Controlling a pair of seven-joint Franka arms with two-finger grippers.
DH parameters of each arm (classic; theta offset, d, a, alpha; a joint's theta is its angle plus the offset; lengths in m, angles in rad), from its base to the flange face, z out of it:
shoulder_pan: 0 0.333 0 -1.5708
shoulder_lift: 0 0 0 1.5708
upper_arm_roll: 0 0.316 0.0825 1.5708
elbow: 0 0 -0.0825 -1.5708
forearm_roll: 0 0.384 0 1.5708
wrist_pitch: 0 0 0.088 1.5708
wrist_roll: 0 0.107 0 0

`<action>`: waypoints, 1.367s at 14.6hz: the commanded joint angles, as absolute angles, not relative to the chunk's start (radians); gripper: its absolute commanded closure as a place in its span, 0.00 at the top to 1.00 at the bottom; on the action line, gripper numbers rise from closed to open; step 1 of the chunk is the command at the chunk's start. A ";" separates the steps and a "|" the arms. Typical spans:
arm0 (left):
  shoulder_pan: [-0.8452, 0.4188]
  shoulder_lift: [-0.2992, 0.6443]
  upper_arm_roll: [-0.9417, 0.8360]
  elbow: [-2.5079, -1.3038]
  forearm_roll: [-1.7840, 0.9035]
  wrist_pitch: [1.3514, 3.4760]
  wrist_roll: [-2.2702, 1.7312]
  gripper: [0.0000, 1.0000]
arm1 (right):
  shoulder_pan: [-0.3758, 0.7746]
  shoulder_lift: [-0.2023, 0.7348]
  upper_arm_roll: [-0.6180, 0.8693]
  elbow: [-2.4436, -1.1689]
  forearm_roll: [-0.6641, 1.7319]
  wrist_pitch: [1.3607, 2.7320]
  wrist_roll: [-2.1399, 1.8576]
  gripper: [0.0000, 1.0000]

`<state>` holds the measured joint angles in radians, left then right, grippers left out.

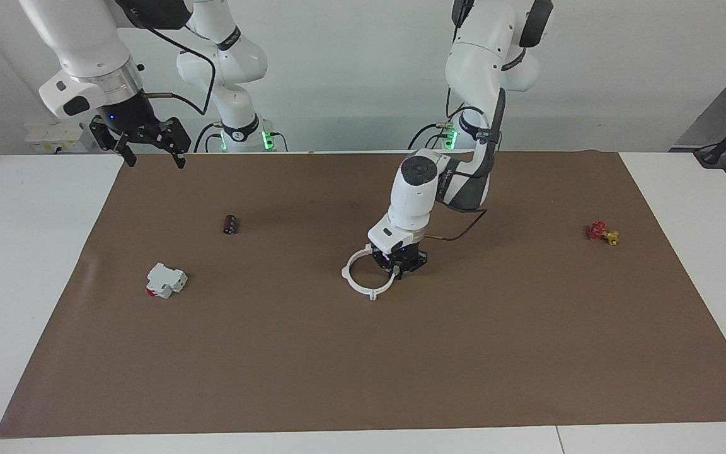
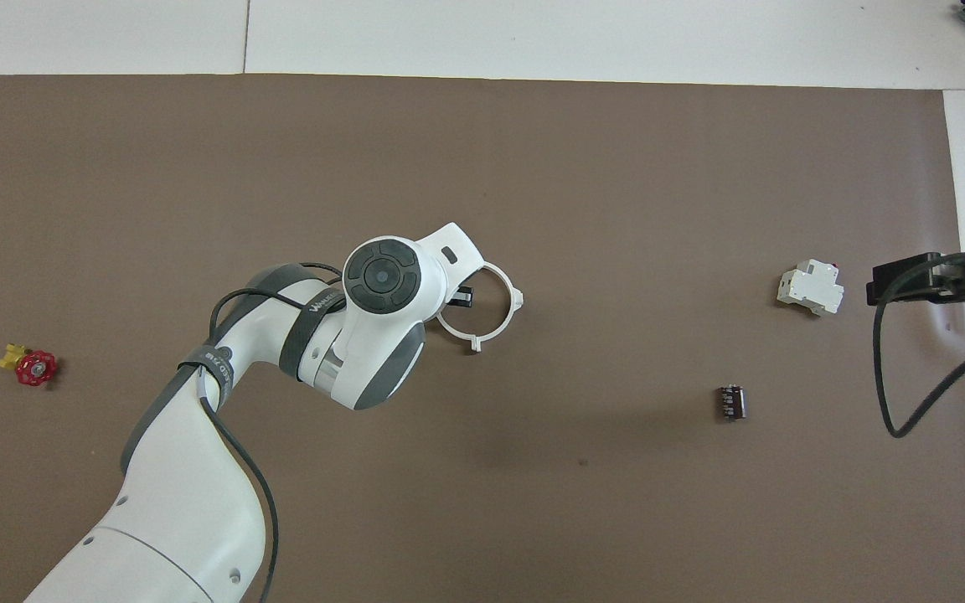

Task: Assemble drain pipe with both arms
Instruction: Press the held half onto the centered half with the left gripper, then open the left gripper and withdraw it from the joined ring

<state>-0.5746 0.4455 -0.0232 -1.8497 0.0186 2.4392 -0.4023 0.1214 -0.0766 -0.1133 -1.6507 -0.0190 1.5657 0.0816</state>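
The drain pipe [image 1: 363, 290] lies as one white ring with small tabs on the brown mat near the table's middle; it also shows in the overhead view [image 2: 508, 322]. My left gripper [image 1: 394, 271] is down at the ring's rim, on the side toward the left arm's end, and its hand hides that part of the rim in the overhead view [image 2: 464, 295]. My right gripper [image 1: 155, 154] is open and empty, raised over the mat's edge at the right arm's end, and waits; it also shows in the overhead view [image 2: 901, 282].
A blocky white-and-red part [image 1: 166, 280] and a small black cylinder [image 1: 230, 224] lie toward the right arm's end. A small red and yellow valve [image 1: 602, 232] lies toward the left arm's end. The brown mat [image 1: 401, 378] covers most of the table.
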 commanded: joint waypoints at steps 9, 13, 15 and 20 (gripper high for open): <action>-0.589 0.416 -0.009 -1.890 0.040 2.467 -0.428 0.44 | 0.115 -0.087 -0.112 -1.652 0.002 1.546 0.066 1.00; -0.589 0.416 -0.009 -1.890 0.040 2.467 -0.428 0.58 | 0.115 -0.087 -0.112 -1.651 0.002 1.546 0.066 1.00; -0.589 0.416 -0.009 -1.890 0.040 2.467 -0.428 0.84 | 0.117 -0.087 -0.112 -1.651 0.002 1.546 0.064 1.00; -0.583 0.408 -0.008 -1.867 0.040 2.447 -0.426 1.00 | 0.115 -0.087 -0.112 -1.651 0.002 1.546 0.066 1.00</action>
